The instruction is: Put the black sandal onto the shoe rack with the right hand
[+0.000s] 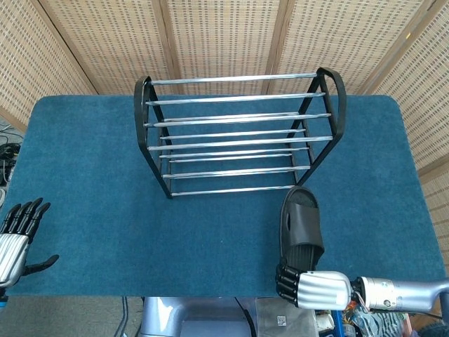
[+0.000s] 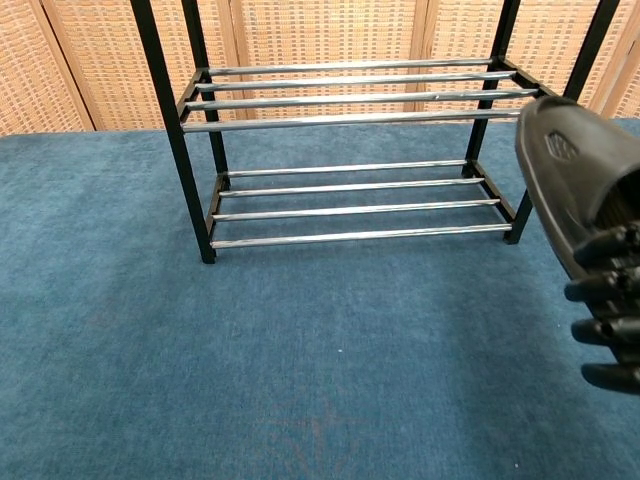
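Note:
The black sandal [image 1: 300, 226] hangs above the blue table, toe pointing toward the rack, and my right hand [image 1: 309, 286] grips its heel end from above. In the chest view the sandal [image 2: 572, 170] fills the right edge, lifted to the height of the rack's upper shelf, with dark fingers [image 2: 610, 310] wrapped around it. The black shoe rack [image 1: 238, 133] with chrome bars stands at the table's middle back; its shelves [image 2: 350, 95] hold nothing. My left hand [image 1: 15, 235] hovers open at the table's near left edge, fingers spread.
The blue carpeted table [image 1: 91, 175] stretches wide to the rack's left and front. Wicker screens [image 1: 224, 35] close off the back. The table's near edge [image 1: 175, 293] lies under my right hand.

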`<state>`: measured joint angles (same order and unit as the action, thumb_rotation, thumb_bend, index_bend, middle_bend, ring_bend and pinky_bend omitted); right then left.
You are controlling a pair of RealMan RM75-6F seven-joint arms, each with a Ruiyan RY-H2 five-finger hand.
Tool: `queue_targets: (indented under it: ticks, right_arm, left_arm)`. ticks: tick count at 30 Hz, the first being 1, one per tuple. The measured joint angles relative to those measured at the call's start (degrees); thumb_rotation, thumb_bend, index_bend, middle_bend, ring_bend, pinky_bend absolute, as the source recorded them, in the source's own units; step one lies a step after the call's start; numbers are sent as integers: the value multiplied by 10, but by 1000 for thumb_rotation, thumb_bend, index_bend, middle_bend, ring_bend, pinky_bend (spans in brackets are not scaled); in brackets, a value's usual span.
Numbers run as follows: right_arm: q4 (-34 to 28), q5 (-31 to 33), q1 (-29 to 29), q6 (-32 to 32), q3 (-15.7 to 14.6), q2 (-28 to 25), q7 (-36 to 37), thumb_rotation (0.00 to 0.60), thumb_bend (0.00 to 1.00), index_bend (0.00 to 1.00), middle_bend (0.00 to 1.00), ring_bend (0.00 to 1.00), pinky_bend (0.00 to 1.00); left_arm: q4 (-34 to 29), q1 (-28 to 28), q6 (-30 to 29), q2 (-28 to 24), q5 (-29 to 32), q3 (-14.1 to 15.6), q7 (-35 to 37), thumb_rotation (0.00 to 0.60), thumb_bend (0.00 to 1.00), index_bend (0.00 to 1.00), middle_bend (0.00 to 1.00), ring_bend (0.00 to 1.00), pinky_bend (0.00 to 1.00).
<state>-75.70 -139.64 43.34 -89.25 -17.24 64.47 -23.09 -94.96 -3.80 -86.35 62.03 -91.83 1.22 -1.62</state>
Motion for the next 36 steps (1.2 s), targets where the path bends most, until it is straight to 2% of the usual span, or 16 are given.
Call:
queue_targets:
  ticks: [7,12,22,25,27,36]
  right_arm:
    - [-52,3,45,62,37,-33,8,600,679,575,575,423,464]
    - [-71,21,86,120,62,-47,50,600,679,575,573,423,464]
    - [-46,58,163,200,108,-56,127,600,701,575,569,423,464]
    - [-36,64,182,218,118,-56,139,600,790,575,568,423,464]
    - [-28,67,196,232,124,-55,148,600,910,575,567,423,464]
    - [38,89,239,277,133,-30,197,600,999,575,544,423,464]
  left_arm:
    - [-1,-1,3,-1,5,-2,0,600,142,0,0,0,0]
    - [0,-2,5,-2,7,-2,4,600,142,0,0,0,0]
    - [1,-10,24,-5,28,-10,14,600,142,0,0,0,0]
    - [-2,-13,28,-5,32,-11,13,600,142,0,0,0,0]
    - [-2,-14,31,-5,35,-12,9,600,142,0,0,0,0]
    - [-1,-25,57,-2,54,-16,4,600,142,0,0,0,0]
